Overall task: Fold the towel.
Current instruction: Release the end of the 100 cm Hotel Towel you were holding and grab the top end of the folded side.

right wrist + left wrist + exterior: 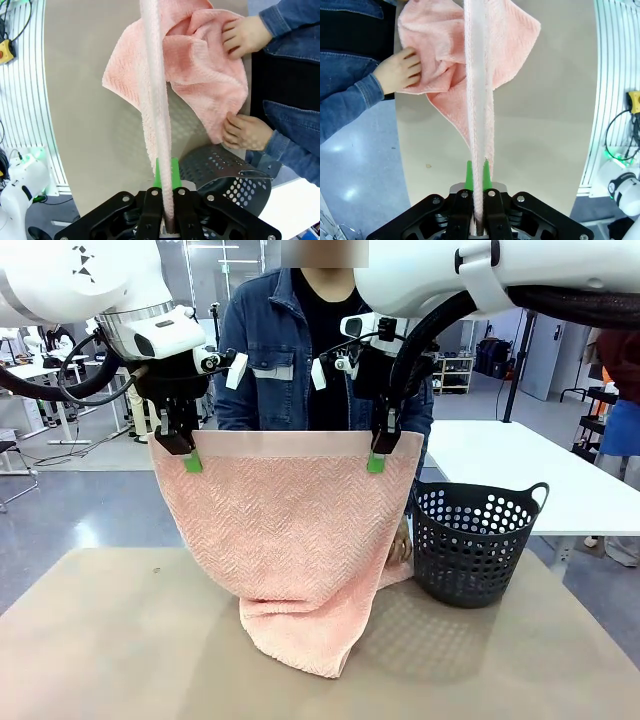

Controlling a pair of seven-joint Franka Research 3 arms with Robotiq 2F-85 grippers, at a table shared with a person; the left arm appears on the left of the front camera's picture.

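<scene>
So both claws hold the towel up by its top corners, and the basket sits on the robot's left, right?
No, the basket sits on the robot's right, as the front view shows. The left claw and right claw do hold the towel up by its top corners.

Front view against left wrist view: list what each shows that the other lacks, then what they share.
Front view: the dark basket on the table, the right gripper shut on a top corner of the towel, and the towel hanging as a broad sheet. Left wrist view: the towel edge-on, and a person's right hand resting on its bunched lower end. Shared: the left gripper shut on the towel's top edge, the table, the person's denim jacket.
</scene>
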